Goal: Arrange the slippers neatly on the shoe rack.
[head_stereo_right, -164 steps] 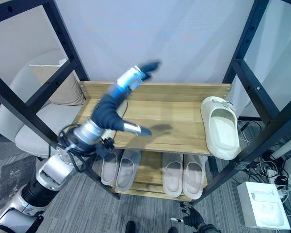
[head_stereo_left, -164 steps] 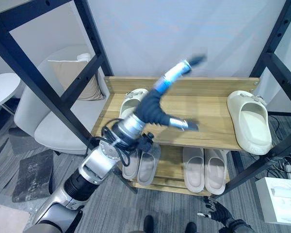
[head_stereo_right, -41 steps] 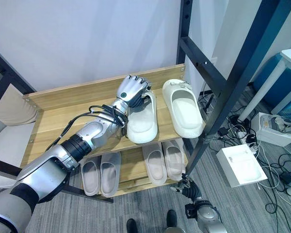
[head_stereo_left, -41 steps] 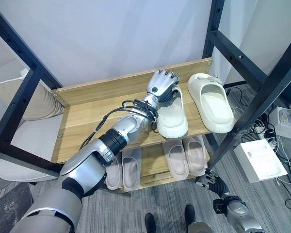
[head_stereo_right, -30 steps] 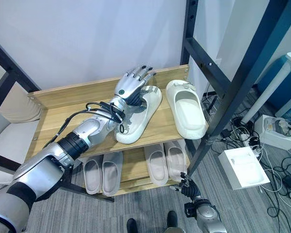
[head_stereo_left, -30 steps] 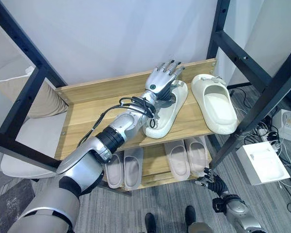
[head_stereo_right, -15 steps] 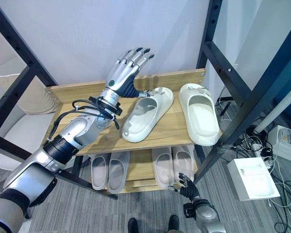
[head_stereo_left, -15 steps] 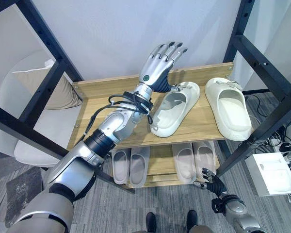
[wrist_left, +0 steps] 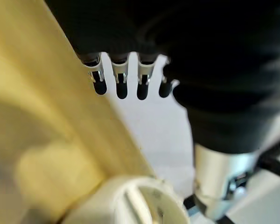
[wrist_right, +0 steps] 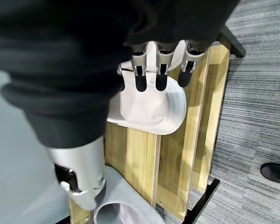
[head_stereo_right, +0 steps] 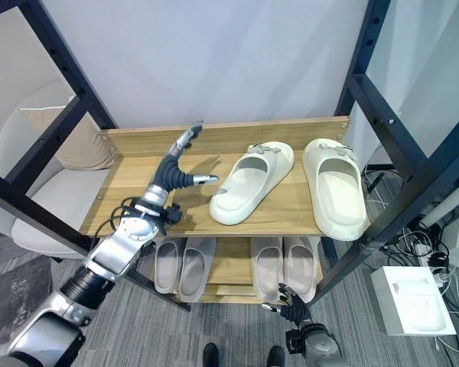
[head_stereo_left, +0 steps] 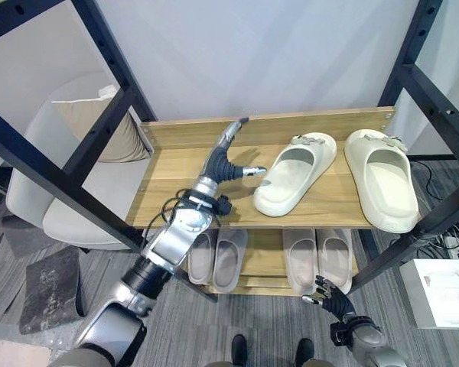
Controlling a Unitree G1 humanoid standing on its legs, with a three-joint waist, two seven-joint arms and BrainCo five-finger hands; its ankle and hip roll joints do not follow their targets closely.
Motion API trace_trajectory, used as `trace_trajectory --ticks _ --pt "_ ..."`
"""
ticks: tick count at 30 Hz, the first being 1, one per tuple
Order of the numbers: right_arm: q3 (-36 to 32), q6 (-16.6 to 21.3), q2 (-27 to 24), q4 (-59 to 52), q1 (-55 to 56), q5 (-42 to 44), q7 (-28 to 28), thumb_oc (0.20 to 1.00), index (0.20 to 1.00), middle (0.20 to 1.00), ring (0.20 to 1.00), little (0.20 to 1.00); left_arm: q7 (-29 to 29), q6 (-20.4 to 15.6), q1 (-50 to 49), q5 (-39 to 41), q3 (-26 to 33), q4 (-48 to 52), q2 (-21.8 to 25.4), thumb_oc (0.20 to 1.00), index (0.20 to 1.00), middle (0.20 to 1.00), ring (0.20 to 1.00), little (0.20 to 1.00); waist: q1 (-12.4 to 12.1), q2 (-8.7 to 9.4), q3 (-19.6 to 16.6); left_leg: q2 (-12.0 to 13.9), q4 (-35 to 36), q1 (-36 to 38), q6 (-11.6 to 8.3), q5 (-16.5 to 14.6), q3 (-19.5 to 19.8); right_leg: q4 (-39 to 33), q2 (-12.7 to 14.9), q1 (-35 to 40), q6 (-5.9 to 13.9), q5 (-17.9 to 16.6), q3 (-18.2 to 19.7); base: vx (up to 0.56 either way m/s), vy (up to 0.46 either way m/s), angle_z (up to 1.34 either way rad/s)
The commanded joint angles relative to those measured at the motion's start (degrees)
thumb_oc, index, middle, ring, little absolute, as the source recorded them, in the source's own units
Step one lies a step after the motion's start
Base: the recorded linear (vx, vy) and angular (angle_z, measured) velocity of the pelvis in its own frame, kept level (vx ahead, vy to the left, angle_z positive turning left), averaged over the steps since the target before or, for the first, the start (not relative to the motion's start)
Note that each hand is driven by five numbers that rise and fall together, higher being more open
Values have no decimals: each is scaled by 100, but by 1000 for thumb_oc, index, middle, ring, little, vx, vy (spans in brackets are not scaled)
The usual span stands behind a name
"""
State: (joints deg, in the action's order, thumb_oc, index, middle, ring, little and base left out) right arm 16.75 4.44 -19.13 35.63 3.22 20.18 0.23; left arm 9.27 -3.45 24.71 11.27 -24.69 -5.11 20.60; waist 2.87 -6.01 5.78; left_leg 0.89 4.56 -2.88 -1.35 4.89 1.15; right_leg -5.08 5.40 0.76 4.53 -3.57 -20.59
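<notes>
Left robot hand (head_stereo_left: 228, 157) open above shelf (head_stereo_left: 176, 195), beside angled slipper (head_stereo_left: 294, 174).

Shoe rack (head_stereo_left: 183, 172) with slippers (head_stereo_left: 294, 182)

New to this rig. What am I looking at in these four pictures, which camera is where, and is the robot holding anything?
It is a humanoid robot tidying slippers on a wooden shoe rack. The two wide pictures come from a stereo camera on its head, looking down. The two close pictures come from cameras on its wrists, looking along each hand.

On the top shelf lie two cream slippers: the right slipper lies straight, and the left slipper beside it lies skewed, its toe pointing toward the back right. Two grey pairs sit on the lower shelf.

The left hand is over the shelf, fingers straight, holding nothing. The right hand hangs low near the floor, fingers relaxed, also empty.
</notes>
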Motion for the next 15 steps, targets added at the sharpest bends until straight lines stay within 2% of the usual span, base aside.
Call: trace_trajectory --ticks 1,7,15 --pt "-243 13 58 -215 -101 63 165 1000 1000 1000 1000 1000 -506 -112 53 1014 27 -161 -19 1000 1000 1000 1000 1000 -122 248 67 -113 44 347 -142 -414 131 8 139 209 315 319 -173 0 0 0" --pt "-191 -162 -47 -252 -147 153 306 1000 1000 1000 1000 1000 -839 219 -391 1427 -230 -211 -50 1000 1000 1000 1000 1000 -158 220 55 -137 44 333 -123 -398 201 8 155 231 315 334 -216 2 9 9" --pt "-110 -240 -81 -292 -150 187 354 1000 1000 1000 1000 1000 -828 294 -176 1875 -476 48 -174 1000 1000 1000 1000 1000 -156 222 38 -156 44 318 -111 -395 222 8 168 235 317 337 -249 0 2 3"
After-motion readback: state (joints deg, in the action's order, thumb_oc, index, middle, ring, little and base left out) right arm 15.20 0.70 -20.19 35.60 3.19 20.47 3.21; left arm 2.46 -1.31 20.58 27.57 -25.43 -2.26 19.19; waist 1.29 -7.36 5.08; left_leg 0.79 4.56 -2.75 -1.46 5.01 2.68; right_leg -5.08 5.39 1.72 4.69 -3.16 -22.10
